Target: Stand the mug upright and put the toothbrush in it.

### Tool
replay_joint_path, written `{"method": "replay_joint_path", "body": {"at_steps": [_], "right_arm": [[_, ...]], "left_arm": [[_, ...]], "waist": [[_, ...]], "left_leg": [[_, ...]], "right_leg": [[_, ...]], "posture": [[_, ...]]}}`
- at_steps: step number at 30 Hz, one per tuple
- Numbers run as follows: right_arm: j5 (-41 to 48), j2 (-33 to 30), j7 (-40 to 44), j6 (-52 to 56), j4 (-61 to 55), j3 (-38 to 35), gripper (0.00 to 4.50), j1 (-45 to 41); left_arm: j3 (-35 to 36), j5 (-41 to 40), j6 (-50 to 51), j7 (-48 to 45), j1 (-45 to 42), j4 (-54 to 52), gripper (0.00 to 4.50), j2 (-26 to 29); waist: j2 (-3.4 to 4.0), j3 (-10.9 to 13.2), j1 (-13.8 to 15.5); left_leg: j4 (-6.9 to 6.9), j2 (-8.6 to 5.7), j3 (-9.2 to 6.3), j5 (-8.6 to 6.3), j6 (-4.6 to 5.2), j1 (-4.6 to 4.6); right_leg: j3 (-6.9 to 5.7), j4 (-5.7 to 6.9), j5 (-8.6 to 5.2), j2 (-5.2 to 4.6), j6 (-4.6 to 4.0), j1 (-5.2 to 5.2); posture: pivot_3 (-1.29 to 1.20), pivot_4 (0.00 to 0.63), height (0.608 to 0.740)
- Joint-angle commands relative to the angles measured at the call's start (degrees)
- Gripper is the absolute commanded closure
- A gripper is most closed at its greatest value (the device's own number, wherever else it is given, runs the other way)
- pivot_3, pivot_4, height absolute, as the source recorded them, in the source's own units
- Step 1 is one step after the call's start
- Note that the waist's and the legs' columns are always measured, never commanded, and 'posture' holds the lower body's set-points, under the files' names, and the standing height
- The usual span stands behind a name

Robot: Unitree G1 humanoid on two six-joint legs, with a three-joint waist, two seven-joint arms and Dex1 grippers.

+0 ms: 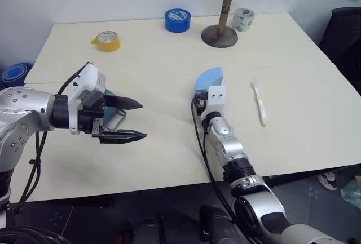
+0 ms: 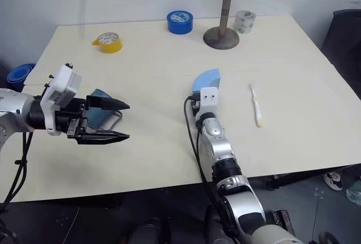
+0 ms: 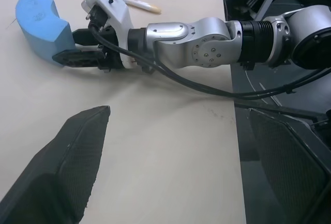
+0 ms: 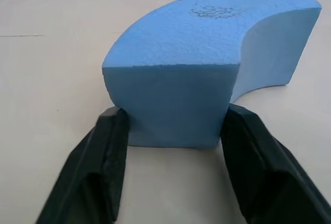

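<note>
The teal-blue mug [image 2: 99, 98] lies on its side on the table's left part, its loop handle [image 2: 114, 121] towards the front, mostly hidden behind my left gripper [image 2: 128, 121]. That gripper hovers just above and in front of it, open and empty. The toothbrush [image 1: 260, 103], white-headed with a pale yellow handle, lies flat on the right part of the table. My right gripper [image 4: 175, 114] is at the table's middle, to the left of the toothbrush. Its two fingers press the sides of a curved blue foam block's [image 1: 210, 78] near end.
At the back of the table stand a blue tape roll [image 1: 177, 20], a yellow tape roll [image 1: 107, 40], a clear tape roll [image 1: 243, 19] and a wooden stand [image 1: 224, 13]. A black chair [image 1: 344, 30] is past the right edge of the table [image 1: 169, 159].
</note>
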Motion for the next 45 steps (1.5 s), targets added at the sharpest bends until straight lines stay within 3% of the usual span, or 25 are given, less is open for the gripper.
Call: {"method": "replay_joint_path", "body": {"at_steps": [1,8,10,14,18,25,28,33,40,45], "right_arm": [[-0.76,0.0,1.18,-1.19,-4.69,0.81,2.56,1.83],[2.56,-7.29,9.75,10.56,-35.22,1.35,2.56,12.87],[2.62,-12.0,10.08,15.85,-47.4,-2.33,2.56,17.7],[4.54,-20.94,9.46,25.13,-62.41,-17.27,2.56,27.09],[9.57,-24.8,11.74,30.66,-67.34,-31.45,2.56,37.86],[14.66,-19.72,11.29,29.54,-63.65,-36.37,2.56,44.4],[15.39,-18.81,11.91,27.87,-61.7,-35.34,1.87,44.41],[15.35,-20.0,11.26,28.4,-60.96,-34.47,0.12,44.47],[18.42,-26.46,14.29,39.53,-74.33,-36.88,0.02,53.08],[39.19,-40.03,28.39,50.46,-86.95,-51.99,0.02,61.99]], "left_arm": [[0.41,0.71,-1.27,-0.18,-0.64,-0.18,0.0,-0.44],[-2.46,1.97,-2.88,-0.71,-1.0,0.43,0.0,-3.93],[-3.54,2.18,-3.33,-0.94,-1.71,1.01,0.0,-5.35],[-6.28,3.39,-4.9,-1.73,-2.55,2.24,0.0,-8.54],[-9.51,4.57,-6.35,-2.99,-4.31,3.98,0.0,-12.62],[-12.11,7.42,-8.78,-5.83,-8.38,8.4,0.0,-15.6],[-13.0,9.36,-10.21,-6.73,-9.16,9.93,0.0,-15.71],[-13.32,11.05,-10.94,-7.48,-9.36,10.67,0.0,-15.56],[-13.52,15.87,-12.4,-5.27,-6.33,8.3,0.0,-13.58],[-15.5,25.41,-10.84,2.41,-5.23,7.02,0.0,-10.16]], "waist": [[0.0,0.0,-0.07],[0.06,0.05,0.67],[0.08,0.07,1.08],[0.07,0.08,2.43],[0.03,0.1,3.72],[0.03,0.1,3.11],[0.04,0.1,2.9],[0.04,0.1,2.97],[0.04,0.1,3.78],[0.01,0.12,4.1]], "left_leg": [[0.0,0.0,-0.01,0.0,0.0,0.0],[0.01,-0.01,-0.07,0.0,0.0,-0.04],[0.03,-0.01,-0.07,0.0,0.0,-0.06],[0.05,-0.02,-0.09,-0.01,0.0,-0.1],[0.07,-0.04,-0.01,-0.01,0.02,-0.1],[0.05,-0.01,0.38,0.05,0.09,0.05],[0.03,-0.02,0.42,0.05,0.1,0.08],[0.02,-0.02,0.41,0.04,0.13,0.06],[0.02,-0.05,0.39,0.03,0.15,0.04],[0.04,-0.06,0.43,-0.02,0.25,0.04]], "right_leg": [[0.0,0.0,0.0,0.0,0.0,0.0],[-0.01,0.0,0.0,-0.01,0.0,0.0],[0.0,-0.04,0.0,0.0,0.0,0.0],[0.0,-0.1,0.0,0.0,0.01,0.0],[0.05,-0.23,-0.01,0.02,0.01,0.07],[0.29,-0.29,-0.02,0.06,-0.01,0.06],[0.36,-0.28,-0.02,0.07,-0.01,0.05],[0.36,-0.28,-0.02,0.06,-0.01,0.03],[0.37,-0.31,-0.02,0.04,-0.01,0.03],[0.43,-0.46,-0.02,0.05,-0.01,0.08]], "posture": [[0.0,0.15,0.74],[0.0,0.15,0.74],[0.0,0.15,0.74],[0.0,0.15,0.74],[0.0,0.15,0.74],[0.0,0.15,0.74],[0.0,0.15,0.74],[0.0,0.15,0.74],[0.0,0.15,0.74],[0.0,0.15,0.74]]}}
